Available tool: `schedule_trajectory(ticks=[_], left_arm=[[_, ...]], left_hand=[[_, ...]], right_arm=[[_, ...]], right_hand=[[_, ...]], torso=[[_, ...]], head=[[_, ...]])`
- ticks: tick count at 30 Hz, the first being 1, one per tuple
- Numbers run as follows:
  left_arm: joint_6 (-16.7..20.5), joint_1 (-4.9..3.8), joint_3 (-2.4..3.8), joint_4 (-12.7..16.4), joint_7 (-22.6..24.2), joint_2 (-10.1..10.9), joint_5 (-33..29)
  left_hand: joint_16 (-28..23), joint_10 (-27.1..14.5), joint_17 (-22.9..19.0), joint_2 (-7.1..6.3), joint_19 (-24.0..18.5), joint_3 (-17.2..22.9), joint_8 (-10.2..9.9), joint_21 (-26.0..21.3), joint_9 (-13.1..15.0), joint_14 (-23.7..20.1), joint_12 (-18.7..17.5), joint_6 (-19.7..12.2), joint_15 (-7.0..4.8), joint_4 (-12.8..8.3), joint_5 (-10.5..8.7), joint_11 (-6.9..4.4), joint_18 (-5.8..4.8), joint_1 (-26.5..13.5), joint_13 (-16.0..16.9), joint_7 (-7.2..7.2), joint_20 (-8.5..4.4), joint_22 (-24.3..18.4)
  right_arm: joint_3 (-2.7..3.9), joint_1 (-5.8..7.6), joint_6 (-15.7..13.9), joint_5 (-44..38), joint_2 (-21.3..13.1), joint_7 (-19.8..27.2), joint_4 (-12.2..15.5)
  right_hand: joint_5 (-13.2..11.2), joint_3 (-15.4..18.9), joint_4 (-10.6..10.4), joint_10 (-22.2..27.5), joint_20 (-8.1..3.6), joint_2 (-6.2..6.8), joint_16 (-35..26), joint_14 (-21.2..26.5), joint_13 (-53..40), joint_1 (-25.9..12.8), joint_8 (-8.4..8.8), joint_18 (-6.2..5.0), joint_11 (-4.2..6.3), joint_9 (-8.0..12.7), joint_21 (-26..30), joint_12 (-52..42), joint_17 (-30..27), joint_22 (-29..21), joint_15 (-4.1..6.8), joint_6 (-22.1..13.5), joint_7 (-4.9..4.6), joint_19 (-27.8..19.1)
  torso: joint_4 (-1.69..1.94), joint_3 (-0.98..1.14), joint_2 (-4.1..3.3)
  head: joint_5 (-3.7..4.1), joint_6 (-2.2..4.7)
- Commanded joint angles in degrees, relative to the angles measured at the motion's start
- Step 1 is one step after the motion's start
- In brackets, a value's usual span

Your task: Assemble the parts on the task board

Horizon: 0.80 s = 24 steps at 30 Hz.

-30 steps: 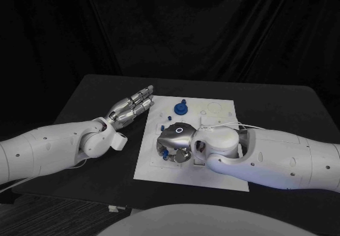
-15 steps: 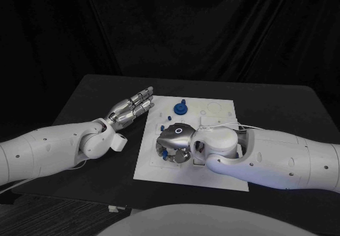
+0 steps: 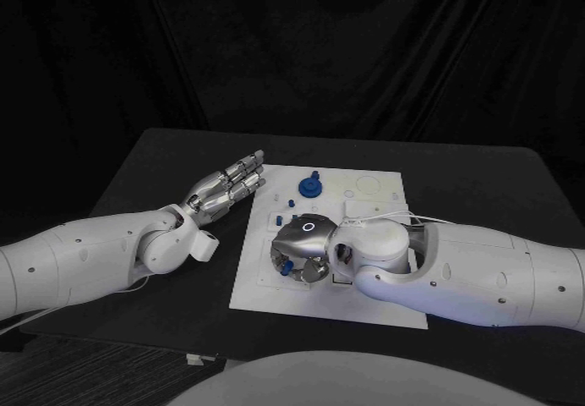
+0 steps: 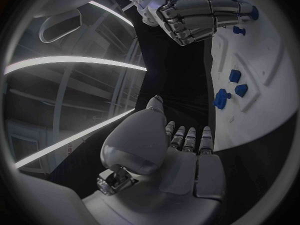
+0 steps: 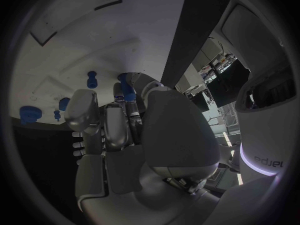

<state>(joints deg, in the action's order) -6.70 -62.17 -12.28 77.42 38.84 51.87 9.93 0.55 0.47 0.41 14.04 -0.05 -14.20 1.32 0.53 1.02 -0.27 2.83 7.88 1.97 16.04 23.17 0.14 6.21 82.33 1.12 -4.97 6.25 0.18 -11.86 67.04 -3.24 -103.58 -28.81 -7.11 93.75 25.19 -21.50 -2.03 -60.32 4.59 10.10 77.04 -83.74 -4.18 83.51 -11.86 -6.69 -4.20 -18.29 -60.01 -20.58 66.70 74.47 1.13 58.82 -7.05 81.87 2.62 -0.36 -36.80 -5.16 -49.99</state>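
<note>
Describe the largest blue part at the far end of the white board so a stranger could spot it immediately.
Start at the white task board lying in the middle of the black table. At its far end, to the right of the open left hand's fingertips, stands the big blue part. It is bulkier than the tiny blue pieces nearby, with a knob rising from a wider round base.

The right hand [image 3: 305,241] and its arm lay over the near-middle of the task board [image 3: 378,190], blocking access there from the robot's right. A blue part [image 3: 312,183] stood upright near the far edge of the board, with smaller blue parts [image 3: 292,203] close beside it. The left hand [image 3: 228,186] hovered flat, fingers extended, over the tabletop [image 3: 159,161] just beside the board's left edge. The board's far-right portion and the tabletop beyond it lay unobstructed.
</note>
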Motion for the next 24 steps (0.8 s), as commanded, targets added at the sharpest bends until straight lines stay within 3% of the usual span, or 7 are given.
schedule_trajectory(ticks=[1, 9, 13, 14, 18, 20, 24], left_arm=[[-0.93, 0.11, 0.05, -0.01, 2.81, -0.13, -0.03], [-1.12, 0.18, 0.05, -0.08, 2.61, -0.27, -0.03], [-1.22, 0.21, 0.05, -0.15, 2.45, -0.32, -0.03], [-1.25, 0.21, 0.05, -0.18, 2.39, -0.32, -0.03], [-1.37, 0.24, 0.05, -0.29, 2.23, -0.37, -0.03], [-1.48, 0.26, 0.05, -0.36, 2.11, -0.42, -0.03], [-1.69, 0.3, 0.05, -0.45, 1.95, -0.51, -0.03]], left_hand=[[-0.55, -0.38, -0.41, 0.17, 0.05, 0.17, -0.07, -0.53, 0.21, 0.27, 0.35, 0.13, 0.6, 0.56, 0.96, 0.7, 1.69, 0.53, -0.49, 0.71, 0.19, -0.18], [-0.55, -0.39, -0.41, 0.42, 0.05, 0.32, -0.06, -0.53, 0.22, 0.27, 0.31, 0.21, 0.84, 0.52, 1.13, 0.71, 1.72, 0.71, -0.5, 0.87, 0.43, -0.18], [-0.55, -0.39, -0.41, 0.59, 0.05, 0.44, -0.05, -0.53, 0.23, 0.27, 0.31, 0.32, 0.96, 0.47, 1.34, 0.68, 1.72, 0.9, -0.5, 1.12, 0.57, -0.18], [-0.55, -0.39, -0.41, 0.6, 0.05, 0.45, -0.05, -0.53, 0.23, 0.27, 0.3, 0.33, 0.97, 0.46, 1.37, 0.68, 1.72, 0.92, -0.5, 1.15, 0.58, -0.18], [-0.55, -0.41, -0.41, 0.68, 0.05, 0.59, 0.01, -0.53, 0.28, 0.27, 0.24, 0.63, 1.06, 0.35, 1.63, 0.6, 1.76, 1.28, -0.51, 1.75, 0.72, -0.18], [-0.55, -0.42, -0.41, 0.74, 0.05, 0.67, 0.05, -0.53, 0.31, 0.27, 0.23, 0.85, 1.1, 0.3, 1.82, 0.53, 1.79, 1.46, -0.51, 2.09, 0.79, -0.18], [-0.55, -0.43, -0.41, 0.81, 0.05, 0.77, 0.1, -0.53, 0.35, 0.27, 0.19, 1.1, 1.16, 0.24, 2.0, 0.43, 1.83, 1.68, -0.52, 2.54, 0.9, -0.18]], right_arm=[[-0.02, -0.12, 1.56, -0.53, -0.17, -1.45, 0.15], [-0.02, -0.12, 1.56, -0.52, -0.01, -1.54, 0.03], [-0.02, -0.12, 1.3, -0.52, 0.05, -1.53, -0.06], [-0.02, -0.12, 1.17, -0.52, 0.06, -1.52, -0.08], [-0.02, -0.12, 0.92, -0.52, 0.1, -1.49, -0.16], [-0.02, -0.13, 0.83, -0.52, 0.16, -1.47, -0.22], [-0.02, -0.16, 0.73, -0.52, 0.26, -1.41, -0.3]], right_hand=[[-0.58, -1.63, 0.58, -2.84, -0.07, -1.17, 0.01, -0.51, -2.13, -0.39, 0.1, 0.63, 0.82, -0.81, 1.36, -0.75, -0.73, 7.41, 0.08, -0.02, -0.09, -0.54], [-1.26, -1.57, 0.82, -2.25, 0.01, -1.18, -0.26, -0.26, -2.33, -0.52, 0.53, 0.58, 0.63, -0.88, 1.75, -0.49, -1.07, 7.32, -0.05, -0.52, -0.25, -0.79], [-3.11, -1.73, 0.97, -0.32, 0.48, -1.13, -0.65, 0.14, -2.74, -0.98, 2.96, 0.52, -0.19, 0.04, 2.64, -0.06, -1.62, 7.11, -0.73, -4.05, -1.21, -1.29], [-4.86, -1.76, 0.86, 1.7, 0.52, -0.87, -1.03, 0.54, -2.88, -1.47, 5.25, 0.17, -0.07, 1.15, 3.83, 0.43, -2.2, 6.81, -0.9, -7.73, -1.07, -1.8], [-6.31, -1.5, 0.99, 3.6, 0.58, -0.58, -1.23, 0.91, -3.85, -1.82, 7.07, 0.06, -0.26, 2.27, 4.69, -0.24, -2.53, 6.63, -0.55, -10.75, -0.05, -2.25], [-6.83, -1.33, 0.98, 4.35, 0.58, -0.63, -1.3, 1.04, -4.25, -1.92, 7.35, 0.0, -0.37, 2.51, 5.06, -0.57, -2.65, 6.54, -0.47, -11.33, 0.79, -2.4], [-7.25, -1.2, 0.97, 4.68, 0.58, -0.7, -1.42, 1.17, -4.58, -1.98, 7.47, -0.02, -0.36, 2.65, 5.25, -0.92, -2.86, 6.5, -0.48, -11.62, 1.04, -2.49]], torso=[[0.0, 0.0, 0.0], [0.0, 0.0, 0.01], [0.01, 0.0, 0.0], [0.0, -0.01, 0.0], [0.0, -0.01, 0.0], [0.0, -0.01, 0.0], [-0.01, -0.01, 0.0]], head=[[-0.03, -0.01], [0.06, -0.01], [0.05, -0.01], [0.02, -0.01], [0.05, -0.01], [0.09, -0.01], [0.09, -0.01]])
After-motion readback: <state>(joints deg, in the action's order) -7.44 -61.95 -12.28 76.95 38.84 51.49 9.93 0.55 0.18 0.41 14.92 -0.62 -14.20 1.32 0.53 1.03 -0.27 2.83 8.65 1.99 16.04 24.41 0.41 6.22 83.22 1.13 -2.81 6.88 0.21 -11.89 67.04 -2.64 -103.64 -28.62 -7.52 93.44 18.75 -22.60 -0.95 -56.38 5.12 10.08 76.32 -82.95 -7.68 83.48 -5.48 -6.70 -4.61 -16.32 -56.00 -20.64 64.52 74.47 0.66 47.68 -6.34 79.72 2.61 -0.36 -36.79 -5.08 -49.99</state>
